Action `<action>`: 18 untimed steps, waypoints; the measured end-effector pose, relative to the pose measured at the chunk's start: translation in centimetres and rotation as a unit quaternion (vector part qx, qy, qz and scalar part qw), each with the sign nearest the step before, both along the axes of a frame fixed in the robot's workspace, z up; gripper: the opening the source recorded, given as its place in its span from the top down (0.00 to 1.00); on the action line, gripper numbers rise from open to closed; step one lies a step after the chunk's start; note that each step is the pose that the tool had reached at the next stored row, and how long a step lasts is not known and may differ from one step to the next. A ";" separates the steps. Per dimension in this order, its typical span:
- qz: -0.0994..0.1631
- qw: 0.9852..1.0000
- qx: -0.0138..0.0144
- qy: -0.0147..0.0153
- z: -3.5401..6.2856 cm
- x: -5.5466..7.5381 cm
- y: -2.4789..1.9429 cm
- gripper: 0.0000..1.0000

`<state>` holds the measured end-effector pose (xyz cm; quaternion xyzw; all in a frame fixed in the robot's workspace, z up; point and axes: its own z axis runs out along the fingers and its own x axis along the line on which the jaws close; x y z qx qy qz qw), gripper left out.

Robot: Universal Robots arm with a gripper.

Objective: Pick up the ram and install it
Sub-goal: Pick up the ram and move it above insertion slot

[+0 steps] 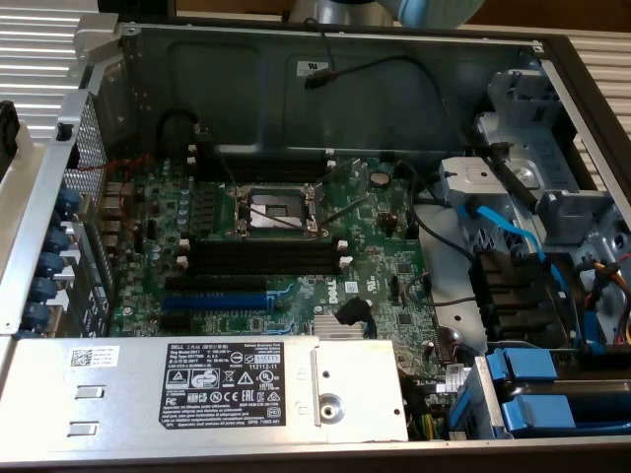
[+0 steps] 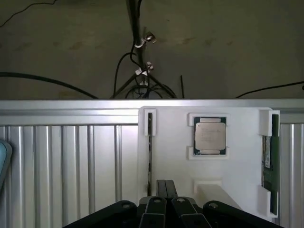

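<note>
In the wrist view my gripper (image 2: pixel 165 184) is shut, its two dark fingers pressed together with nothing between them. It hangs over a white holder tray (image 2: pixel 171 142). A dark-green ram (image 2: pixel 268 159) stands on edge in the tray's clips, off to one side of the gripper. A second thin dark stick (image 2: pixel 149 152) stands edge-on in a closer clip, just beside the fingers. In the exterior view the long black ram slots (image 1: pixel 266 258) with white end clips lie on the green motherboard (image 1: pixel 375 236), and nothing sits in them.
A CPU chip (image 2: pixel 209 134) rests in the white tray. Ribbed metal surface (image 2: pixel 71 166) flanks the tray. The open computer case shows a CPU socket (image 1: pixel 276 209), a blue expansion slot (image 1: pixel 219 296), a power supply (image 1: pixel 197 386), blue drive bays (image 1: pixel 552 384) and loose cables (image 1: pixel 394 69).
</note>
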<state>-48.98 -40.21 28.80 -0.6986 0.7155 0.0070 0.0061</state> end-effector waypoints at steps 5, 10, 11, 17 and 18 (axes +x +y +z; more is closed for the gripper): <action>0.001 1.000 0.002 0.000 -0.90 0.0 -0.12 0.90; 0.003 1.000 0.004 0.000 -1.82 0.0 -0.37 0.90; 0.003 1.000 0.005 0.000 -2.00 0.0 -0.43 0.90; 0.004 1.000 0.007 0.000 -3.09 0.0 -0.65 0.90; 0.004 1.000 0.007 0.000 -3.27 0.0 -0.68 0.90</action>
